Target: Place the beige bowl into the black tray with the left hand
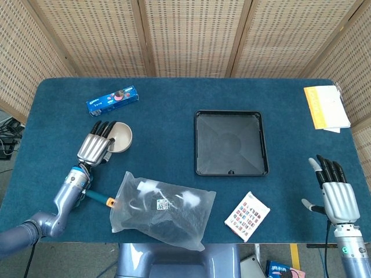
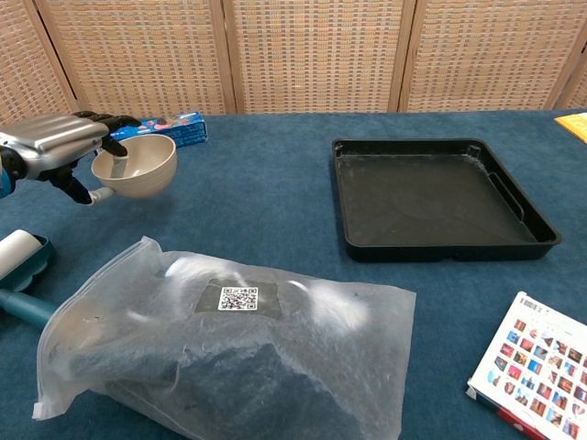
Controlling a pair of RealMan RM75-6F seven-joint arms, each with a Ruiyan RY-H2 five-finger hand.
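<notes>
No words or numbers legible except "OREO" on the blue box. Only sign: a QR code label on the clear plastic bag near the tabletop's front edge.

This looks like a robot test set-up in a lab or workroom rather than a home. The worktop is covered edge to edge in plain dark blue carpet-like cloth, and woven wicker screens stand close behind its far edge and angle in at both far corners, shutting off the room behind. Past the left edge, loose cables lie on a bare grey floor. The things laid out are a mixed, unrelated lot: a blue biscuit box near the far left corner, a yellow booklet at the far right corner, a clear plastic bag at the near edge.
</notes>
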